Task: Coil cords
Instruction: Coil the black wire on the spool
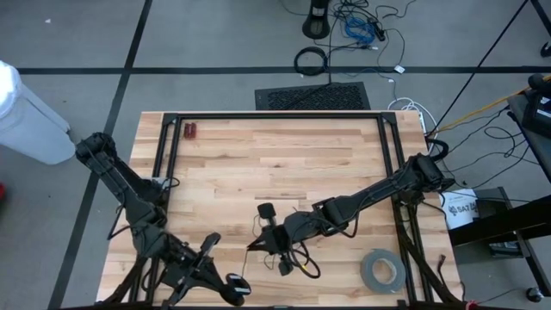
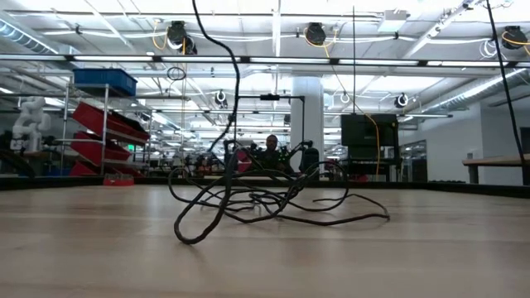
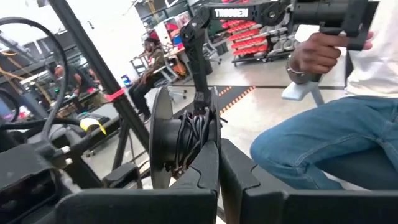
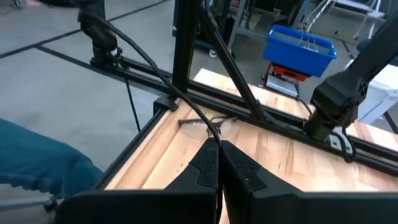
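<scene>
The right tool (image 1: 256,244) is well above the wooden surface (image 1: 275,155), its two fingers pressed together with no gap between them, as the right wrist view shows (image 4: 214,163). Whether a strand is pinched between them cannot be made out. The cord (image 1: 288,254), a very thin black wire in loose, tangled strands, lies on the surface below this tool and spreads just past it toward the grey tape roll (image 1: 383,270), which rests well apart from the tangle. In the low view the cord (image 2: 265,203) forms open loops on the wood, with one strand rising up and out of the picture.

The left tool (image 1: 237,288) is near the cord, at the edge of the surface; its fingers (image 3: 205,174) are also clenched tight, pointing off the surface toward the room. A black reel is held between them by its rim.

A small red object (image 1: 189,131) lies at the far corner of the surface, well apart from the cord.

Readable writing: white letters "TROSSEN" on a dark arm part (image 3: 233,12) in the left wrist view, and a white label (image 1: 462,208) beside the surface starting "SAT", the rest cut off.

In the left wrist view a seated person in blue jeans (image 3: 323,140) is cut off at the frame edge, one hand (image 3: 314,53) holding a dark handle. The black reel (image 3: 180,140) is at the left tool's fingertips.
</scene>
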{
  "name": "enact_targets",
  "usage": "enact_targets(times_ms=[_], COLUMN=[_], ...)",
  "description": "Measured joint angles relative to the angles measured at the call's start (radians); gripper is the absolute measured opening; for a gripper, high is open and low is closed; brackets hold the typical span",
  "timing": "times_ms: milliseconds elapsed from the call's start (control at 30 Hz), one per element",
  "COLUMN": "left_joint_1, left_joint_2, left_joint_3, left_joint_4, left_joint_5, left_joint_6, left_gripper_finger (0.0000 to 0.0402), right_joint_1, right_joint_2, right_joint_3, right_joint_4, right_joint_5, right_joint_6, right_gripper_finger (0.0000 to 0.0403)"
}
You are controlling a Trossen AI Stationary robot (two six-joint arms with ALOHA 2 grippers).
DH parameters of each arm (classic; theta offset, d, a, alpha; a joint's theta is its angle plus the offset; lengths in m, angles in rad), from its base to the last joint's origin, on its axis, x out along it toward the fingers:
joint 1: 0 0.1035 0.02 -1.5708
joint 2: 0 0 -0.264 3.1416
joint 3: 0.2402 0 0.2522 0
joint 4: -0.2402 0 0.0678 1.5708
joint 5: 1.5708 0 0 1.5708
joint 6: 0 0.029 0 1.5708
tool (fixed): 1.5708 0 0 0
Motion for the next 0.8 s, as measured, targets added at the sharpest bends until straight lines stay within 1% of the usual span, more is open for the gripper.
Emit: enact_targets(times_ms=[167, 300, 400, 600, 800], left_joint_1=[0.031, 0.057, 0.068, 0.070, 0.078], left_joint_2=[0.022, 0.044, 0.047, 0.047, 0.047], left_joint_3=[0.000, 0.000, -0.001, -0.001, -0.001], left_joint_4=[0.014, 0.030, 0.046, 0.052, 0.052], left_joint_5=[0.051, 0.092, 0.120, 0.160, 0.163], left_joint_6=[0.000, -0.001, -0.001, -0.002, -0.002], left_gripper_finger=[0.0000, 0.0000, 0.0000, 0.0000, 0.0000], right_joint_1=[0.000, -0.001, 0.000, 0.003, 0.006], right_joint_2=[0.000, 0.000, 0.000, 0.000, -0.001], right_joint_3=[0.000, 0.000, 0.000, 0.000, 0.000], right_joint_4=[0.009, 0.015, 0.015, 0.009, 0.017], right_joint_5=[-0.007, -0.093, -0.127, -0.127, -0.131], right_joint_6=[0.011, 0.016, 0.034, 0.054, 0.082], right_gripper_finger=[0.0000, 0.0000, 0.0000, 0.0000, 0.0000])
